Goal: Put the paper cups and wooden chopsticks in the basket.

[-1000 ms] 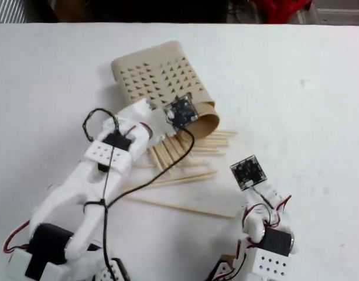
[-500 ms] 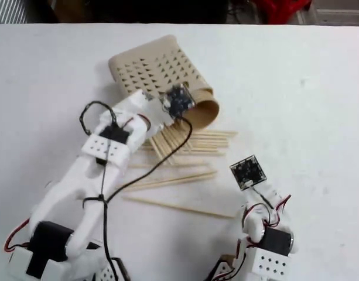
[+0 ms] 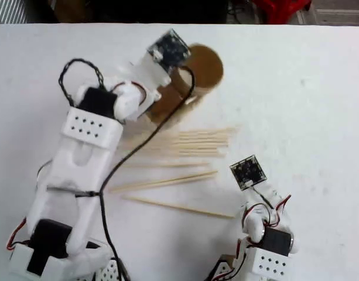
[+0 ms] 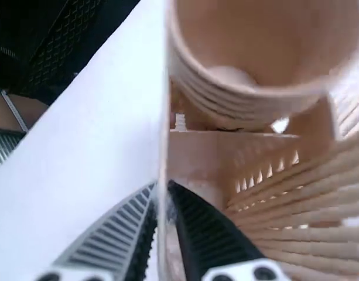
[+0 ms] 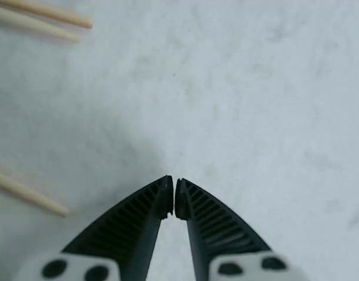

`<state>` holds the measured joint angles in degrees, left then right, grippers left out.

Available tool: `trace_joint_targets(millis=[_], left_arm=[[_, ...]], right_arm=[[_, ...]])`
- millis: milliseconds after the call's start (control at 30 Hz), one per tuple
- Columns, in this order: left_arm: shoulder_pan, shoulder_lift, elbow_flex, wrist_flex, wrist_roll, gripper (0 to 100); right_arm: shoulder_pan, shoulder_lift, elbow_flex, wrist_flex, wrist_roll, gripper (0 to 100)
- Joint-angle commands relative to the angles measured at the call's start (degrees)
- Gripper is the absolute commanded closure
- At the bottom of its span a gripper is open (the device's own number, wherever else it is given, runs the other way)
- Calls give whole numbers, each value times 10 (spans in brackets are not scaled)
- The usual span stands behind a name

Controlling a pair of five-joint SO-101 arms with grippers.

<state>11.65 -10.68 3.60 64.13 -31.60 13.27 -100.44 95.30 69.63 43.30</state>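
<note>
Two items checked: cups and chopsticks.

Cups: the paper cups (image 4: 249, 64) are nested in a stack, mouth towards the left wrist camera, lying against the perforated wall of the basket (image 4: 258, 172). In the high view I see the stack's round mouth (image 3: 204, 64) at the far side of the table (image 3: 308, 88), just beyond the left arm's wrist.

Left gripper (image 4: 164, 202): fingers pinched nearly closed on a thin pale edge. I judge this to be the basket's wall, though I see it edge-on only.

Right gripper (image 5: 172, 199): fingers closed together on nothing, low over bare table, near a few chopstick ends.

Chopsticks (image 3: 191, 140): a loose bundle lies flat on the table beside the left arm's load, with two or three strays (image 3: 167, 180) nearer the right arm. Several others can be seen inside the basket.

Step in hand, in my judgement: handling the basket with the cups aboard — the cup half looks largely done, the chopstick half not yet.

Next move calls for the basket to be set down steady, mouth accessible, before release. The thin sticks then need a low, square pinch — they will roll and scatter.
</note>
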Motion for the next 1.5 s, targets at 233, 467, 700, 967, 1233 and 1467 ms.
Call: trace_joint_targets(millis=[233,467,700,967,1233,1467], left_arm=[[-87,216,-262,84,35,981],[-122,278,-357,111,22,980],[-122,291,-393,160,40,872],[-140,295,-374,161,52,888],[-186,292,-418,204,118,978],[-241,293,-458,301,152,979]], right_arm=[[2,-6,-2,2,-4,974],[-1,-9,3,2,-4,974],[-1,-9,3,2,-4,971],[-1,-9,3,2,-4,972],[0,-9,3,2,-4,973],[-1,-9,3,2,-4,972]])
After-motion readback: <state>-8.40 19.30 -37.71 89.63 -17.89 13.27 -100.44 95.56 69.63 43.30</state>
